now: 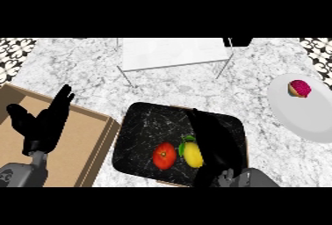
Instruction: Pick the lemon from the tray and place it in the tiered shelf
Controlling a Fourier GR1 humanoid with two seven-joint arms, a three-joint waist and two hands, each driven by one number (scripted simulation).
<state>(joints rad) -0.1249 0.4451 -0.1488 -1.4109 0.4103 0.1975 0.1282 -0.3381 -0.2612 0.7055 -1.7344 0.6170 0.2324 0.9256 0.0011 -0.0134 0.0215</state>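
The lemon (193,154) is lying in the black tray (139,132) near the bench's (84,66) front edge, touching or just beside a tomato (164,155) on its left. The right hand (214,140) is lying over the tray just right of the lemon, fingers stretched toward the bench's far edge; whether they are touching the lemon I cannot tell, but nothing is clamped on it yet. The left hand (42,125) is resting open, fingers up, over a cardboard box (91,132) at the left edge. The shelf (174,52) is standing at the far edge, well apart from the tray. By my judgement the lemon is light, firm and smooth-skinned, inclined to roll, so fingers and thumb should be closing round its middle, across the short width, clear of the tomato. A plate (292,118) with a pink item (299,88) is sitting at the right edge.
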